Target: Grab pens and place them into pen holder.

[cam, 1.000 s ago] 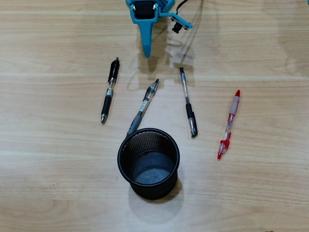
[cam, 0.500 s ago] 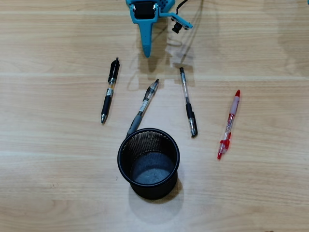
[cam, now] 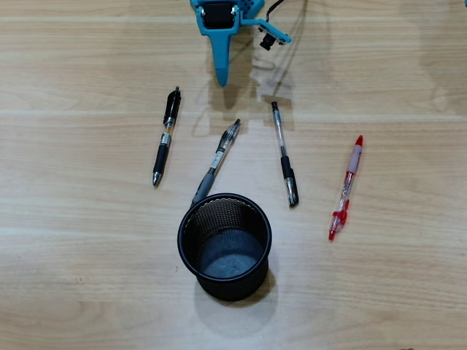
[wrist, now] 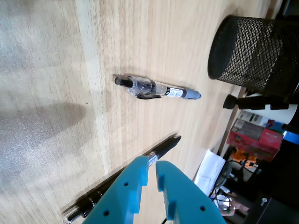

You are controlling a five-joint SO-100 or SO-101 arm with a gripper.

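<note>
Table: light wood-grain tabletop (cam: 408, 65), everything sits flat on it.

Gripper: the bright blue plastic two-finger gripper (cam: 221, 79) pokes in from the top edge of the overhead view, tip pointing down toward the pens, over bare wood. In the wrist view its two blue fingers (wrist: 135, 179) come up from the bottom edge with only a thin sliver of a gap between the tips, so the jaws are pretty much together and holding nothing.

Pen holder: round black wire-mesh cup with a solid rim (cam: 184, 244), standing upright at the lower middle of the overhead view, and it looks empty inside.

Pens, all four lying on the table, none in the cup:
- black pen with a dark rubber grip (cam: 166, 138) at the left of the overhead view, nearly vertical.
- clear-and-black pen (cam: 219, 157) in the middle, tilted, its lower end just at the cup's rim.
- slim black pen (cam: 284, 155) right of that, nearly vertical.
- red pen with a translucent barrel (cam: 345, 189) farthest right, well apart from the cup.

Wrist view: two of the dark pens and the mesh cup at the top right show here.
</note>
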